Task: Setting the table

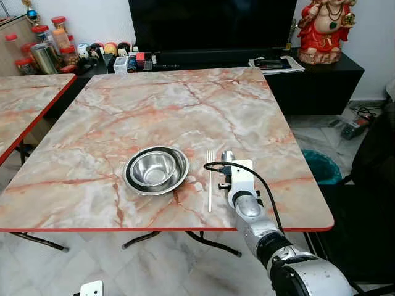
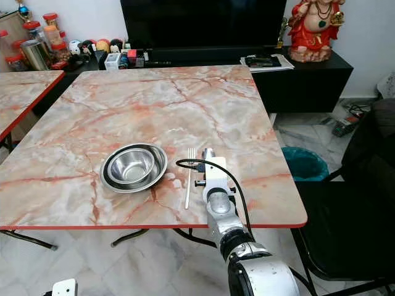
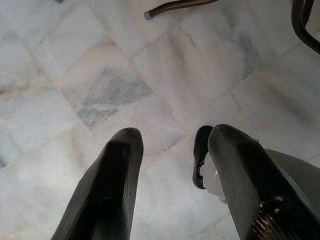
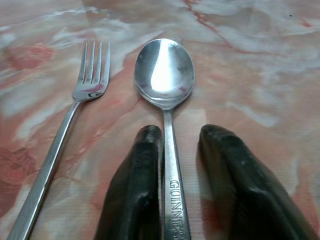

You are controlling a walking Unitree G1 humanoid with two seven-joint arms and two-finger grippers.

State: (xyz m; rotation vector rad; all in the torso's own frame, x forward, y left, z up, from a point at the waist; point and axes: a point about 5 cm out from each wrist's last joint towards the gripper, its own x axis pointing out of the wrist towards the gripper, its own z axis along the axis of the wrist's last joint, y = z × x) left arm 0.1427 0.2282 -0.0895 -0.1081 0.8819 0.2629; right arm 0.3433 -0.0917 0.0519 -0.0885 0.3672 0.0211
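A marble-patterned table with a red edge carries a steel bowl set in a shallow steel dish, near the front edge. Just beside them, toward the right edge, lies a fork, tines pointing to the far edge. A spoon lies alongside the fork, bowl up.

The desk is pink-and-grey marble veined in rust with a red edge, carrying shiny silver nested bowls, a silver fork and spoon, over pale grey-veined marble floor, beside a teal bin.
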